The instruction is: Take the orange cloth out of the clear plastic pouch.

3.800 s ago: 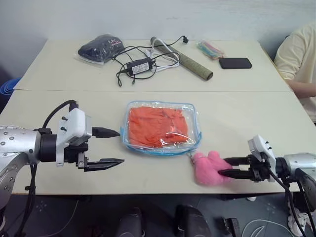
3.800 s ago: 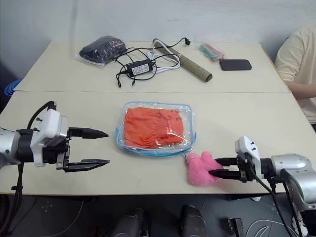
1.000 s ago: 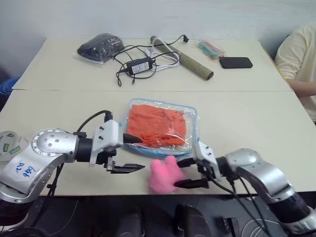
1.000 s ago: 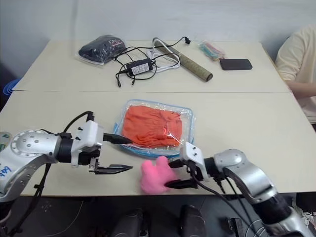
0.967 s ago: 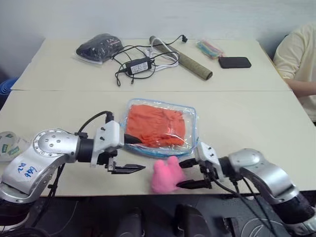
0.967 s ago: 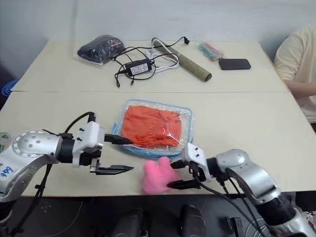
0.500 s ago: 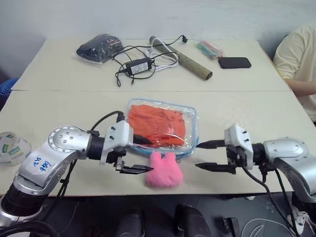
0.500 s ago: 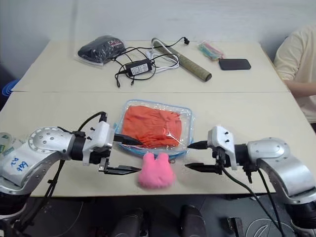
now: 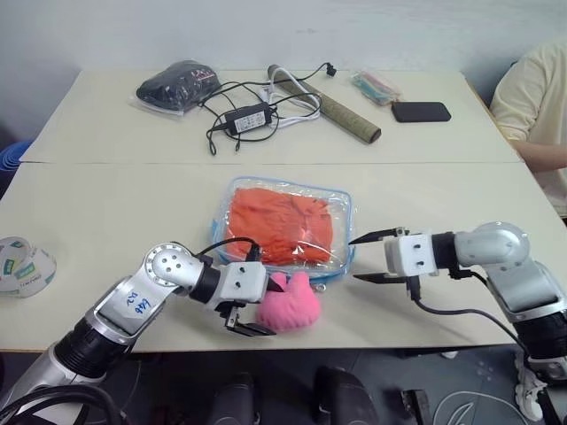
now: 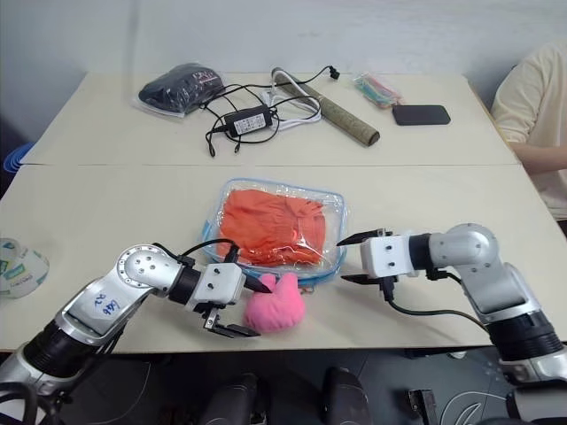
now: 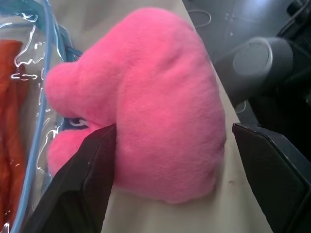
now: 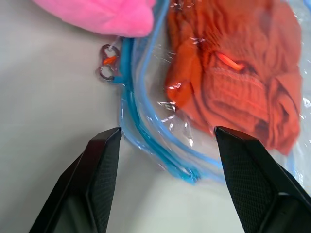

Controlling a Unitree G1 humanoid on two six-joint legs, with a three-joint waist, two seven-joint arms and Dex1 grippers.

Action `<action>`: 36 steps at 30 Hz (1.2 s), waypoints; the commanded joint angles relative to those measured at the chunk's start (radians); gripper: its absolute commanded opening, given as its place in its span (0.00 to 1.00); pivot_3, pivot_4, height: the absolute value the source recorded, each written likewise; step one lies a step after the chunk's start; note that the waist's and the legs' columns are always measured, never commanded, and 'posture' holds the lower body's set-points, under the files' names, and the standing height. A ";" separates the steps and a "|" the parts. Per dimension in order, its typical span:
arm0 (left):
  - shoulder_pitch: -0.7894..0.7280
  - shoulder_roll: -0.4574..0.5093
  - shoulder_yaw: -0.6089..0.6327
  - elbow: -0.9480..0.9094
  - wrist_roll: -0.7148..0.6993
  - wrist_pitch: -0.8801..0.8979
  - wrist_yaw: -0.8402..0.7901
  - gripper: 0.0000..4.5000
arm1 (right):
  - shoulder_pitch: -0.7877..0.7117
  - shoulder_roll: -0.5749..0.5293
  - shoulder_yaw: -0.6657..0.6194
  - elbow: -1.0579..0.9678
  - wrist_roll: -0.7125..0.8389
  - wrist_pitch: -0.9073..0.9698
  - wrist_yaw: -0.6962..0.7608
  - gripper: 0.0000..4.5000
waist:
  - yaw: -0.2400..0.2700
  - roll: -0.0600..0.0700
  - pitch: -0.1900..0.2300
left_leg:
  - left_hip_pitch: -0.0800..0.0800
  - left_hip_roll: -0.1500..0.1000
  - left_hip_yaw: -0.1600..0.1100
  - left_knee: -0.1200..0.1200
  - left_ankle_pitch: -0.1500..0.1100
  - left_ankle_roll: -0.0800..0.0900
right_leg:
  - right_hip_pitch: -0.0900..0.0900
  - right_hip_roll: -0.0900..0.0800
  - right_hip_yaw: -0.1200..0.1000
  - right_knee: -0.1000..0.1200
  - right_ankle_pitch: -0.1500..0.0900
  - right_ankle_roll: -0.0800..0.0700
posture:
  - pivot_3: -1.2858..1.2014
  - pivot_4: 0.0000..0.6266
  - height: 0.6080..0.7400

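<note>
- Pouch first: the clear plastic pouch (image 9: 288,228) lies flat in the middle of the near desk (image 9: 106,221), blue zipper edging all round.
- I see the orange cloth (image 9: 281,225) inside the pouch, folded and wrinkled, filling most of it.
- Pink plush heart (image 9: 289,305) sits on the desk at the pouch's near edge, touching it; in the right wrist view a small ring clasp (image 12: 107,62) joins it to the blue edging.
- My left end effector (image 9: 259,306) is released, its two black fingers spread around the heart, one at the pouch side and one at the desk-edge side. In the left wrist view one finger (image 11: 87,179) presses the plush, the other stands just apart from it. Not gripped.
- My right end effector (image 9: 363,258) is also released, fingers wide apart, pointing at the pouch's right edge, tips just beside the corner; I cannot tell if they touch it. Right wrist view looks down on that blue corner between the fingers.
- Far desk: dark bundle in clear wrap (image 9: 177,85), black power adapter with cables (image 9: 250,117), rolled mat (image 9: 337,112), small packet of coloured items (image 9: 377,87), black phone (image 9: 422,112).
- Roll of tape (image 9: 21,266) at the left edge of the near desk.
- Person in a pale yellow shirt (image 9: 535,97) sits at the right side.
</note>
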 commanded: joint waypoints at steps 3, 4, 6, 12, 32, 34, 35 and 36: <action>0.024 0.000 0.012 -0.005 0.033 0.001 -0.001 0.53 | -0.042 0.040 0.011 0.029 0.004 -0.029 0.002 0.50 | -0.002 0.000 0.000 | 0.000 0.000 0.000 0.000 0.000 0.000 | 0.000 0.000 0.000 0.000 0.000 0.000 | 0.52 0.24 1.00; 0.030 0.000 0.020 -0.012 0.028 0.009 0.001 0.46 | -0.045 0.041 0.013 0.035 0.002 -0.035 0.004 0.43 | -0.002 0.000 0.000 | 0.000 0.000 0.000 0.000 0.000 0.000 | 0.000 0.000 0.000 0.000 0.000 0.000 | 0.52 0.24 1.00; 0.042 -0.003 0.041 -0.029 0.012 0.026 0.007 0.33 | -0.047 0.039 0.017 0.052 -0.004 -0.053 0.008 0.27 | -0.003 0.000 0.000 | 0.000 0.001 -0.001 0.000 0.000 0.000 | 0.000 0.000 0.000 0.000 0.000 0.000 | 0.52 0.24 1.00; 0.072 -0.007 0.093 -0.071 -0.015 0.067 0.032 0.00 | -0.056 0.033 0.019 0.091 0.003 -0.073 0.035 0.00 | -0.006 0.000 0.000 | 0.000 0.002 -0.001 0.000 0.000 0.000 | 0.000 0.000 0.000 0.000 0.000 0.000 | 0.52 0.24 1.00; 0.475 0.219 0.799 0.093 -0.065 0.052 0.124 0.00 | -0.147 -0.023 -0.017 0.341 0.039 -0.303 0.122 0.00 | -0.023 0.002 0.001 | 0.000 0.007 -0.001 0.000 0.000 0.000 | 0.000 -0.001 -0.001 0.000 -0.001 -0.001 | 0.52 0.24 1.00; 0.462 0.219 0.805 0.117 -0.065 0.044 0.131 0.00 | -0.152 -0.019 -0.011 0.355 0.041 -0.314 0.126 0.00 | -0.024 0.002 0.001 | 0.000 0.008 -0.001 0.000 0.000 0.000 | 0.000 -0.001 -0.001 0.001 -0.001 -0.001 | 0.52 0.24 1.00; 0.457 0.210 0.797 0.109 -0.075 0.048 0.132 0.00 | -0.153 -0.012 -0.005 0.357 0.045 -0.313 0.129 0.00 | -0.025 0.002 0.001 | 0.000 0.008 -0.001 0.000 0.000 0.000 | 0.000 -0.001 -0.001 0.001 -0.001 -0.001 | 0.52 0.24 1.00; 0.453 0.195 0.779 0.087 -0.087 0.055 0.134 0.00 | -0.152 -0.003 0.003 0.351 0.053 -0.288 0.135 0.00 | -0.026 0.002 0.001 | 0.000 0.008 0.000 0.000 0.000 0.000 | 0.000 -0.001 -0.001 0.001 -0.001 -0.001 | 0.52 0.24 1.00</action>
